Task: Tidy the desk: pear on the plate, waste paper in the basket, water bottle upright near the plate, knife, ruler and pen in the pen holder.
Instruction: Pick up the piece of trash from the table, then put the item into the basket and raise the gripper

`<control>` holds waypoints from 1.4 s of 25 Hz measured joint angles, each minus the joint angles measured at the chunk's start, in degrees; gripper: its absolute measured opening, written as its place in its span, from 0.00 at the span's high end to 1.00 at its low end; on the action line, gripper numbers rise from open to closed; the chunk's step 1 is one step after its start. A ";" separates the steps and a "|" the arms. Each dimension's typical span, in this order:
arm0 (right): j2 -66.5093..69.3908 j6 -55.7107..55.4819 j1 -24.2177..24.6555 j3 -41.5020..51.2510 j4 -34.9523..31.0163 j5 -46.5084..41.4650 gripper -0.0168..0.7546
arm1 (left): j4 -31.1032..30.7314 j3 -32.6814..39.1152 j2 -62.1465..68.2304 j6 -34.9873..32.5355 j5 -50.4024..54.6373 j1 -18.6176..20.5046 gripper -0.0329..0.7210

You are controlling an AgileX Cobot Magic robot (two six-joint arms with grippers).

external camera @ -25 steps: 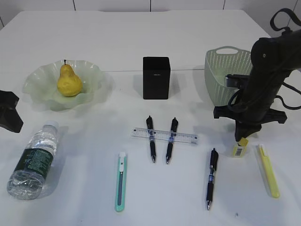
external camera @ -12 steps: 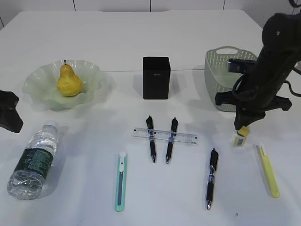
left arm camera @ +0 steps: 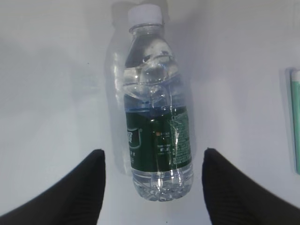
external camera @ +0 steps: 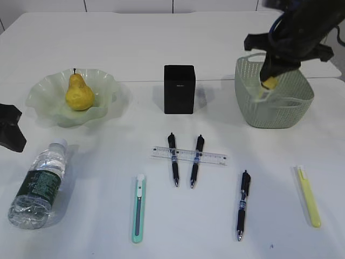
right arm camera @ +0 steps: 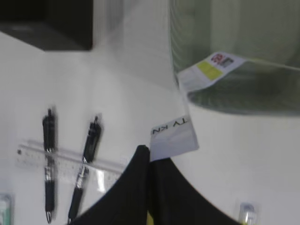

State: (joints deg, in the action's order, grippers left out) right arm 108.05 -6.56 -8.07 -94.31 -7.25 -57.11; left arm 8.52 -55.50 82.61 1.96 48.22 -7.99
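The pear (external camera: 79, 93) already sits in the plate (external camera: 46, 89) at the upper left of the exterior view, so that part looks done.

At the upper right, the right gripper (external camera: 268, 82) hangs over the near rim of the basket (external camera: 280, 110) with its jaws pinched shut on the waste paper (external camera: 264, 91), a white and yellow scrap. The right wrist view shows the waste paper (right arm camera: 172, 136) clamped at the black tips, with another part of the scrap dangling against the basket (right arm camera: 234, 28) wall. The paper is not yet released, so this step is close to done, judging by its place above the basket.

The water bottle (external camera: 39, 183) lies on its side at the lower left of the desk (external camera: 161, 43), cap toward the plate, so it is not yet upright. In the left wrist view the left gripper (left arm camera: 152, 185) stands with its jaws wide apart, one on either side of the water bottle's (left arm camera: 157, 117) base end, holding nothing.

The pen holder (external camera: 179, 89) at top centre appears to have received nothing yet. Below it the ruler (external camera: 188, 156) lies across two pens (external camera: 173, 159) (external camera: 195, 161), a third pen (external camera: 243, 204) lies lower right, a teal knife (external camera: 138, 208) lower centre, and a yellow knife (external camera: 307, 195) at the far lower right. All of these are left to do.
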 joint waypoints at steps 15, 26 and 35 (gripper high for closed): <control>11.28 -4.54 4.95 -15.51 6.38 2.64 0.99 | 0.00 0.00 0.00 0.00 0.00 0.00 0.35; 19.06 -5.61 4.95 -17.93 6.64 3.70 0.62 | 0.00 0.00 0.00 0.00 0.00 0.00 0.35; 19.18 -5.87 5.99 -21.32 5.68 -0.21 0.35 | 0.00 0.00 0.00 0.00 0.21 0.00 0.35</control>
State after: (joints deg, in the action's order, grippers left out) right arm 127.22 -12.43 -2.07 -115.62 -1.57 -57.31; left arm 8.52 -55.50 82.61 1.96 48.43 -7.99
